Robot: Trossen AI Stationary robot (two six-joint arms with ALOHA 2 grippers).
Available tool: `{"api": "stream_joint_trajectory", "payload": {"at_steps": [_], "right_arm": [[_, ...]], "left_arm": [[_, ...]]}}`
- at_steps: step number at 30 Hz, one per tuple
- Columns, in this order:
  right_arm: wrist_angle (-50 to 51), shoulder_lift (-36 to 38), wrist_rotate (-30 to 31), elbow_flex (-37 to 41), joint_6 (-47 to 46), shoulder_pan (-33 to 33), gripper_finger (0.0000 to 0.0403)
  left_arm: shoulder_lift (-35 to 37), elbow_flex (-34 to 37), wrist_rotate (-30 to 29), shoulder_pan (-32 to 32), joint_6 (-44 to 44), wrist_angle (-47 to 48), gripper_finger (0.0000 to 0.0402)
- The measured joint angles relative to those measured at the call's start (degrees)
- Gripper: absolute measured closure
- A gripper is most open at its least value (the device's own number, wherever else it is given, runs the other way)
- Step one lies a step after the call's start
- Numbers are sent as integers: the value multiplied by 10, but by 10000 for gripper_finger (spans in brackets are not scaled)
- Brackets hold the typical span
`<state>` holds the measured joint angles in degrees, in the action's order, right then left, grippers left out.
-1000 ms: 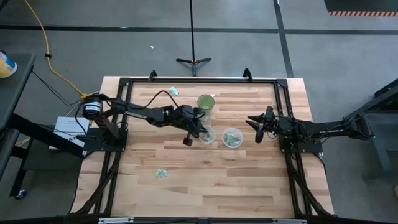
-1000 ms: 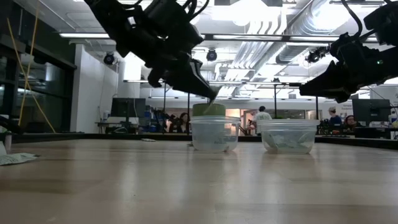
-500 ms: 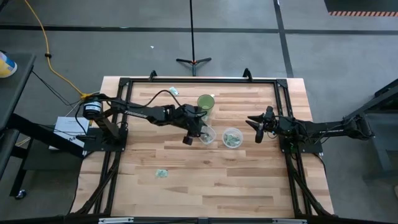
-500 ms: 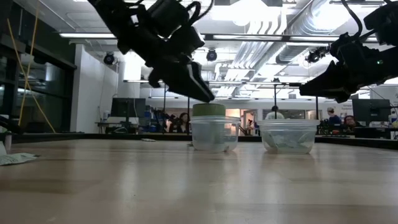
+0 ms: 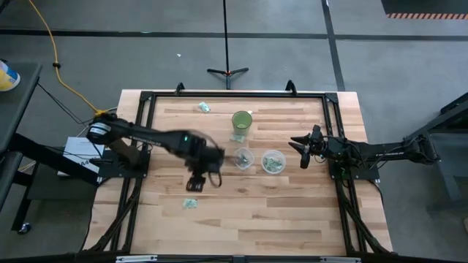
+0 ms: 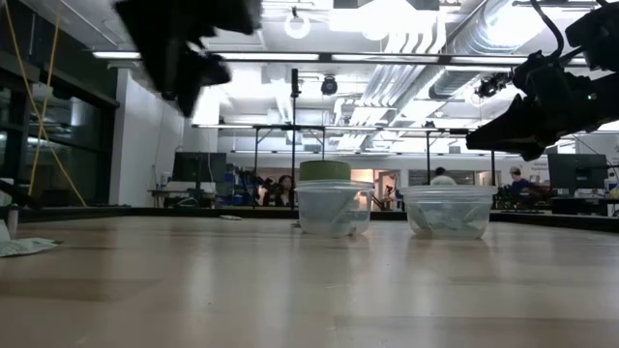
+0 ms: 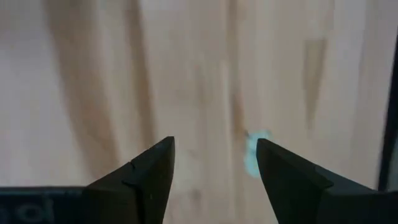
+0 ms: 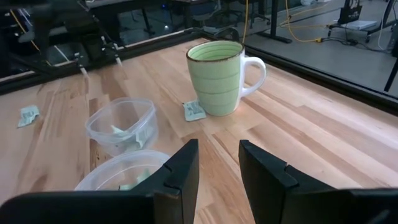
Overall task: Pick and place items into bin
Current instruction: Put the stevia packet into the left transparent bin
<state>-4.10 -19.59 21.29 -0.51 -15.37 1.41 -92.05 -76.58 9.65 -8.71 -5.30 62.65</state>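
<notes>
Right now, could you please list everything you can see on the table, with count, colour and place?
table: one, pale wood, dark frame.
bins: two, clear plastic, side by side at the centre, packets inside.
cup: one, green, behind the bins.
loose packets: three seen, green-and-white: one front left, one back left, one beside the cup.
left gripper: open, dark, above the table near the front-left packet.
right gripper: open, dark, right of the bins.
</notes>
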Motion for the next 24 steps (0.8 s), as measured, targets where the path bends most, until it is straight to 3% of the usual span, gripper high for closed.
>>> {"api": "stream_joint_trajectory", "payload": {"at_steps": [4,12,18,24], "right_arm": [[0,0,0,0,-12,0,297],[0,0,5,0,-8,0,297],[0,0,7,0,-7,0,297],[0,0,7,0,-7,0,297]], "left_arm": [[0,24,-1,-69,-63,14,149],[0,111,-20,-169,-122,-101,153],[0,161,-85,-197,-187,-165,153],[0,219,-68,-199,-249,-241,153]]}}
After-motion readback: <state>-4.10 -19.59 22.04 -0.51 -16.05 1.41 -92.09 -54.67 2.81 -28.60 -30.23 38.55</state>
